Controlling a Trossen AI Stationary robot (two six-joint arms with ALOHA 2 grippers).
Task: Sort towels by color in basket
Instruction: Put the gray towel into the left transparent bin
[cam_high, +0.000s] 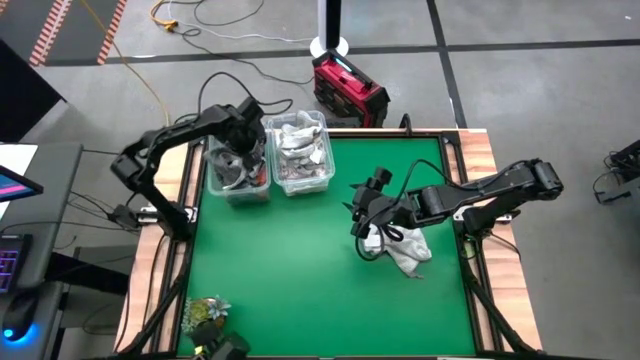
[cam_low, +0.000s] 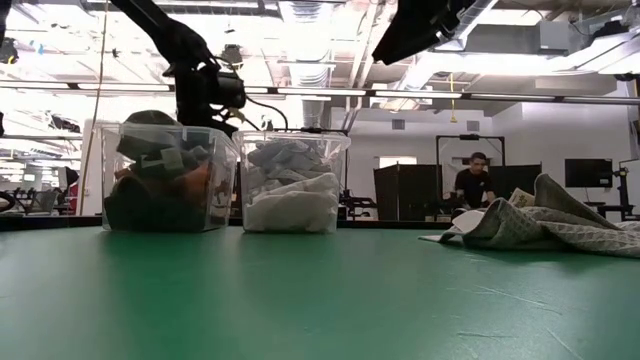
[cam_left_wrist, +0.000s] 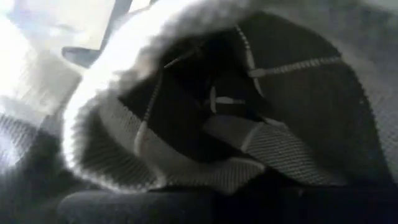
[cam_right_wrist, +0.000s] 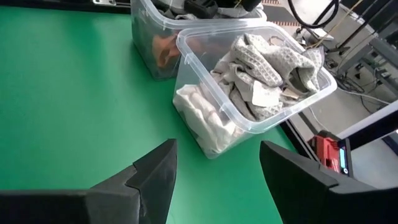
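Observation:
Two clear bins stand at the table's far left. The left bin (cam_high: 238, 165) (cam_low: 165, 180) holds dark grey, plaid and rust-orange towels. The right bin (cam_high: 300, 150) (cam_right_wrist: 249, 81) holds white and light grey towels. My left gripper (cam_high: 243, 135) reaches down into the left bin, and its wrist view is filled by a dark grey plaid towel (cam_left_wrist: 249, 124). A light grey plaid towel (cam_high: 405, 250) (cam_low: 540, 225) lies crumpled on the green mat, right of centre. My right gripper (cam_high: 360, 212) (cam_right_wrist: 217, 155) hangs open just left of that towel, above the mat, pointing toward the bins.
A small green plant (cam_high: 205, 312) sits at the table's near left corner. A red device (cam_high: 348, 88) lies on the floor beyond the far edge. Bare green mat (cam_high: 290, 270) spreads between bins and plant. A person (cam_low: 478, 180) stands far back in the room.

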